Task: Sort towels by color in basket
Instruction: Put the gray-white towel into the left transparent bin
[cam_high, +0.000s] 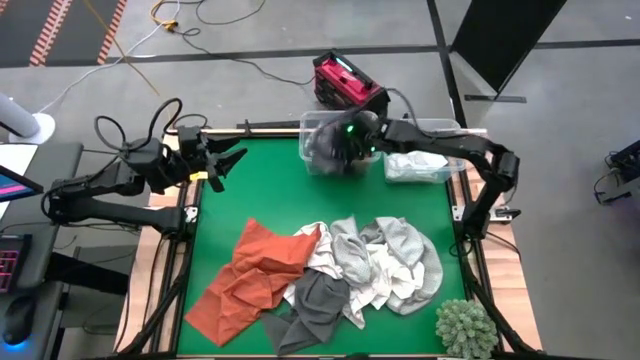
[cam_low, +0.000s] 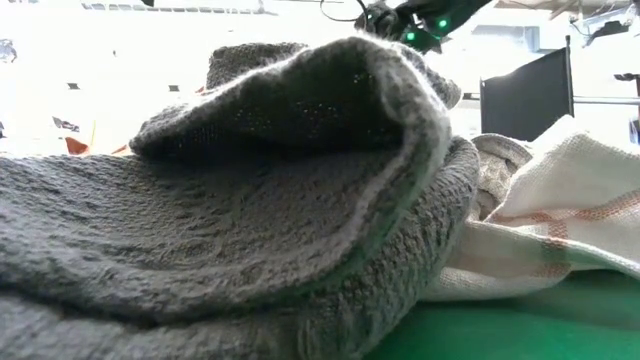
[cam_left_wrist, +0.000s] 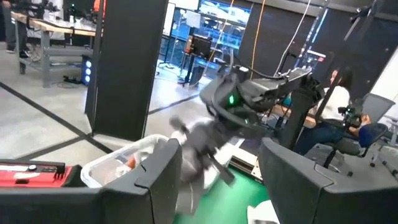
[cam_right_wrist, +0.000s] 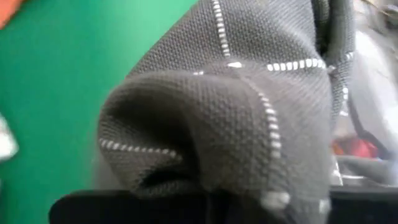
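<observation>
Our right gripper (cam_high: 345, 150) is shut tight on a dark checked towel (cam_right_wrist: 249, 124). The towel is dark grey with thin white dashed lines, and it bunches up right in front of that wrist camera. From above we see the towel (cam_high: 325, 150) hanging over the left one of two clear baskets. The baskets sit at the far edge of the green table (cam_high: 270, 190). Something pale lies inside the right basket, to the right of the towel, but we cannot tell what it is.

Our left gripper (cam_high: 228, 165) is well to the left of the baskets, up over the table's left edge. Its fingers (cam_left_wrist: 155, 174) are spread apart and hold nothing.

The other towels lie in a heap well in front of the baskets, near the table's near edge. The orange towel (cam_high: 250, 275) is on the left of the heap. The light grey towel (cam_high: 405, 250) and a white towel (cam_high: 385, 285) are on the right. A dark grey towel (cam_high: 315, 305) lies at the front. A spiky green ball (cam_high: 465, 328) sits at the near right corner, just beside the heap.
</observation>
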